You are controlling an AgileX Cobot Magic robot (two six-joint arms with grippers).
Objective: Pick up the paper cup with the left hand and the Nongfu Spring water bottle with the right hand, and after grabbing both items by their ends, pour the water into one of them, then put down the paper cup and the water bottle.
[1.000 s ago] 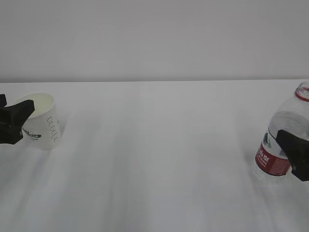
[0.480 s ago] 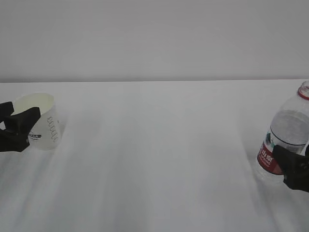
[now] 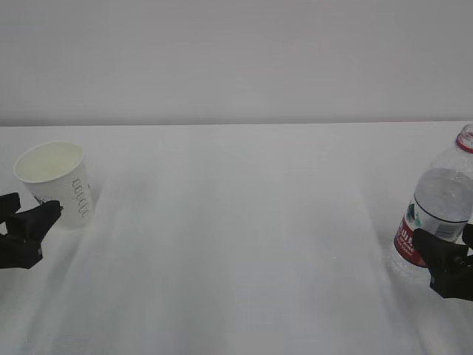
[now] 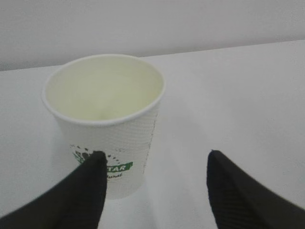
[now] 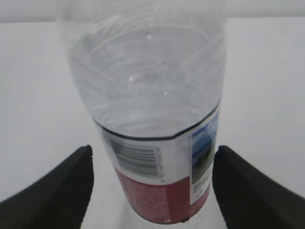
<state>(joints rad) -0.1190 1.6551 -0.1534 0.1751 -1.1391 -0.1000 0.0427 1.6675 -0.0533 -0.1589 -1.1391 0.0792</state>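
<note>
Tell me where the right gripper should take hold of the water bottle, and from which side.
Grip the Nongfu Spring water bottle low on its body, at the labelled band, coming in level from the front. It stands upright and the band looks like its straightest part, which should sit best between the pads. The right hand already faces it with jaws open either side, probably wide enough.

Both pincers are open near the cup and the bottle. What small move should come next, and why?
Probably lower both pincers a little and move them in around the cup and the bottle. The paper cup stands upright on the table with the left pincer open and not gripping it. The water bottle also stands free between the open jaws of the right pincer. Both things seem not yet picked up, so the grasp is still to come.
</note>
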